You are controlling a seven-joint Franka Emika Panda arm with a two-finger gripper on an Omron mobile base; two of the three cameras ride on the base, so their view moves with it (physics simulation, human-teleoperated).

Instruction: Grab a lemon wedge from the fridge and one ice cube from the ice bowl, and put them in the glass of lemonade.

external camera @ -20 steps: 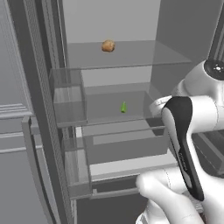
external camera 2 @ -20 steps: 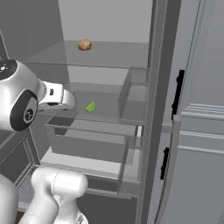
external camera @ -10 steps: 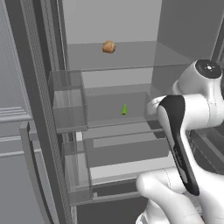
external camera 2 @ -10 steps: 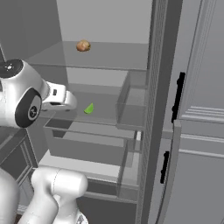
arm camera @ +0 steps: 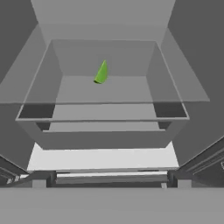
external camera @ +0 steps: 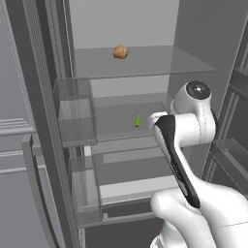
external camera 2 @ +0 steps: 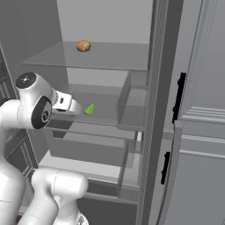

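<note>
Fridge (external camera: pixel 43 97) open. Lemon wedge (external camera: pixel 138 121) lies alone on the middle clear shelf (external camera 2: pixel 110 115), toward the back. Round brown lump (external camera: pixel 120 52) on the shelf above it. Gripper (external camera 2: pixel 75 107) at the middle shelf's front edge, near the wedge but apart from it; fingers spread wide, holding nothing.

The tall dark grey fridge (external camera: pixel 43 97) stands open, exposing clear shelves. The upper clear shelf (external camera: pixel 160 63) carries one round tan-brown lump (external camera: pixel 120 52), resting near the shelf's rear wall. The middle clear shelf (arm camera: pixel 127 89), one level below the lump, carries one small yellow-green lemon wedge (arm camera: pixel 101 72), standing point-up towards the rear. Two lower clear shelves (external camera 2: pixel 83 143) sit beneath the wedge's shelf. A clear door bin (external camera: pixel 75 114) flanks the middle shelf.
</note>
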